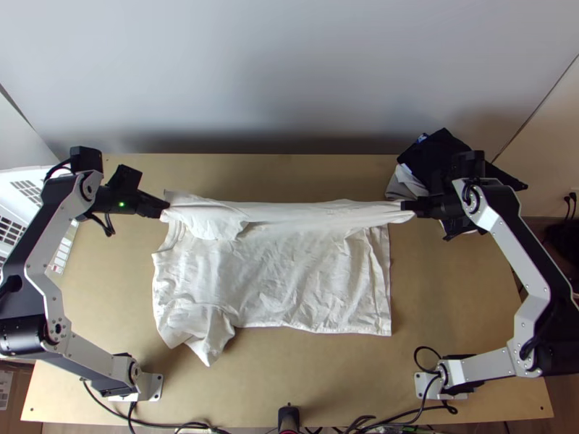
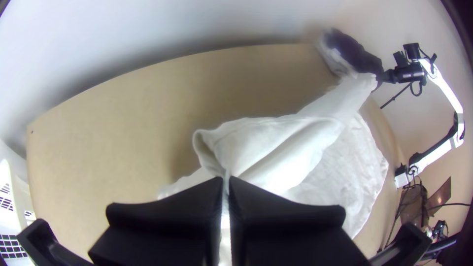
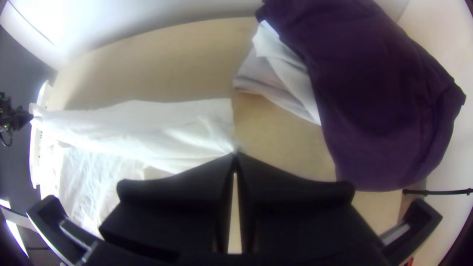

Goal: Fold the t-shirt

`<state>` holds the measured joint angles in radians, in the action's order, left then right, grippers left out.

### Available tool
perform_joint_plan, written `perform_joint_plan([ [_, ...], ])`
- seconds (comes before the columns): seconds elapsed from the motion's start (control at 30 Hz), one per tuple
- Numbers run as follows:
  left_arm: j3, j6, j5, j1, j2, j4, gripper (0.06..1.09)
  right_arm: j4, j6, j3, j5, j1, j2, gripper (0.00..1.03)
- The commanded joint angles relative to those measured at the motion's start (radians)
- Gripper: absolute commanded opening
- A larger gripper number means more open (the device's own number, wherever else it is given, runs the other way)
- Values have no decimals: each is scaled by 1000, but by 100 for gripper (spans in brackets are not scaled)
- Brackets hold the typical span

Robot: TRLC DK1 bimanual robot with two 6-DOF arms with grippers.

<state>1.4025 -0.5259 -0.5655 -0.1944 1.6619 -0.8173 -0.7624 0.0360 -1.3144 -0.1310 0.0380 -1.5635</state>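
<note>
White t-shirt clenched in both pairs of jaws, broad purple cloth in right wrist view

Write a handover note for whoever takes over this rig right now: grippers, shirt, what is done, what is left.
Left gripper: shut on the white shirt at the far left.
Right gripper: shut on the shirt at the far right.
Shirt: far part stretched between the grippers; the rest lies on the table, near-left corner rumpled.
Beside the right gripper: dark cloth and pale cloth.
Done: both ends gripped.
Left to do: probably lay the held part down, straighten that corner, finish folding.
</note>
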Motion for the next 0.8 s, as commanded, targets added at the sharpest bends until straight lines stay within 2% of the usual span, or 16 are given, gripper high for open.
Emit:
perform_joint_plan([
  [0.0,-42,-26,-4,3,-28,-39,9,-51,-2,17,-25,0,42,3],
  [0.3,-174,-54,-4,12,-24,-16,9,-51,-4,144,-30,14,20,3],
  [0.77,-220,-83,3,0,33,14,9,44,4,291,-30,48,-55,3],
])
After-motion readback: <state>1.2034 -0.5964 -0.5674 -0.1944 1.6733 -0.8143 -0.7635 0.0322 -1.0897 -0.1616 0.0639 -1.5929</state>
